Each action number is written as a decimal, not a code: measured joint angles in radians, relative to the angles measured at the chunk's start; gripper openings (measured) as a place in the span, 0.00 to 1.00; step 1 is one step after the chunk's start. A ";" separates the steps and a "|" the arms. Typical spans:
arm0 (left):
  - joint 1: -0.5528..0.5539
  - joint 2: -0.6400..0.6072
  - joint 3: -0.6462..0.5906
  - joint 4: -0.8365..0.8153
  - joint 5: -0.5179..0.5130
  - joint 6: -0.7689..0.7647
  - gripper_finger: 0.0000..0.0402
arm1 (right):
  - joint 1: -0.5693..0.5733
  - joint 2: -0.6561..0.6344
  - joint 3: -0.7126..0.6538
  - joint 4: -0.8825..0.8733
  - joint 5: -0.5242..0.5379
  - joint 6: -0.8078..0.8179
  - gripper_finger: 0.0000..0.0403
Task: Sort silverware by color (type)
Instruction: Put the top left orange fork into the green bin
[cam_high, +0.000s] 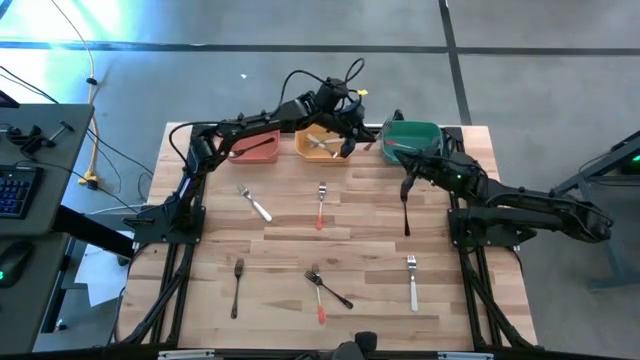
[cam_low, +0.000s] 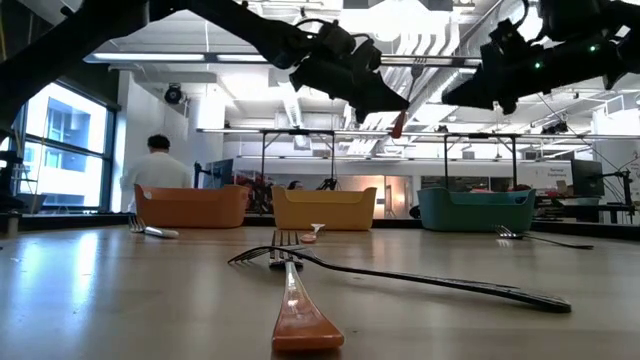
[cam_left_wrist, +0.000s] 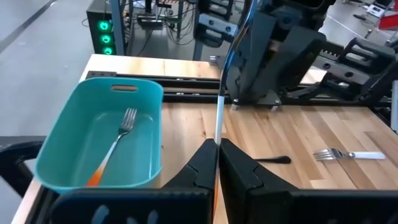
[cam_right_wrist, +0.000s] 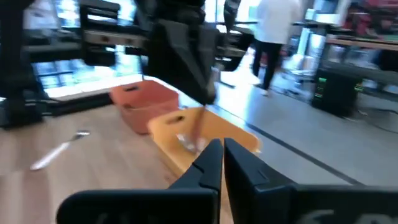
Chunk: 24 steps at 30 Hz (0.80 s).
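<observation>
A wooden table (cam_high: 300, 215) carries three bins along its far edge: red bin (cam_high: 257, 148), orange bin (cam_high: 322, 145) and green bin (cam_high: 411, 138). The left gripper (cam_high: 348, 142) hovers over the orange bin's right side, its fingers closed on a red-handled fork (cam_left_wrist: 218, 118). The right gripper (cam_high: 407, 188) hangs just near of the green bin, its fingers closed on nothing, above a dark fork (cam_high: 406, 212) that lies on the table. More forks (cam_high: 320, 283) lie scattered across the table. One red-handled fork (cam_left_wrist: 112, 149) lies in the green bin.
</observation>
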 joint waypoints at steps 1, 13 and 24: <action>-0.003 0.000 0.000 0.002 0.000 0.001 0.00 | 0.002 0.003 -0.001 0.017 -0.025 0.002 0.03; -0.045 0.000 0.000 0.002 0.000 0.017 0.00 | 0.010 0.133 -0.001 0.305 -0.051 0.012 0.34; -0.056 0.000 0.000 -0.003 -0.006 0.019 0.00 | 0.007 0.286 0.000 0.513 -0.062 -0.027 0.25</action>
